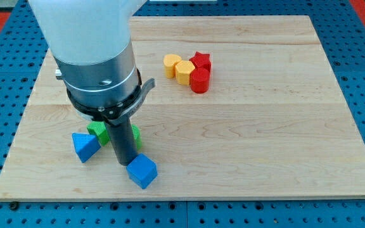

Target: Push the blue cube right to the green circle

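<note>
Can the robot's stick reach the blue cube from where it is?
Probably yes. My tip sits right at the blue cube, on its upper-left side, with nothing between them. The green blocks lie behind the rod, out of the way.

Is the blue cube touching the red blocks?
No, the blue cube lies near the view's bottom beside my tip, far apart from the red blocks near the view's top.

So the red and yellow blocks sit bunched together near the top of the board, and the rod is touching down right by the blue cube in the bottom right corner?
Nearly. The camera view shows the blue cube toward the bottom left of the board, not the bottom right corner. The rest holds: the red and yellow blocks cluster near the top, and my tip meets the board just left of the cube.
</note>
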Available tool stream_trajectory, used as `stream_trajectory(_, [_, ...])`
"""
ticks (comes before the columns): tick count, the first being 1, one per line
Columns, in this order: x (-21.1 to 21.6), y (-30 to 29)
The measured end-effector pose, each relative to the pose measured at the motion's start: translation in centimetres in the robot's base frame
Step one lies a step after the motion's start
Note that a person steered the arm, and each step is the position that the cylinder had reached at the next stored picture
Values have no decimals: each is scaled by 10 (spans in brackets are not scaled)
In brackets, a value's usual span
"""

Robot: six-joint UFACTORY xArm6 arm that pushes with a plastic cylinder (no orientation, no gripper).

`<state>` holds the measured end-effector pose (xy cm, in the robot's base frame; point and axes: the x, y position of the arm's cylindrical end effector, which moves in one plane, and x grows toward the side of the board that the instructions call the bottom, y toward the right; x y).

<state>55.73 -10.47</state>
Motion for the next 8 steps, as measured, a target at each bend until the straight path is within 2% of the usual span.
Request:
stream_trajectory(1, [5, -78])
stream_trajectory(2, [61, -68])
stream_trajectory(3, [60, -31])
stream_trajectory(4, [38, 56])
stream_trajectory(5, [42, 106])
stream_trajectory(6, [24, 106])
stream_trajectory(8, [17, 83])
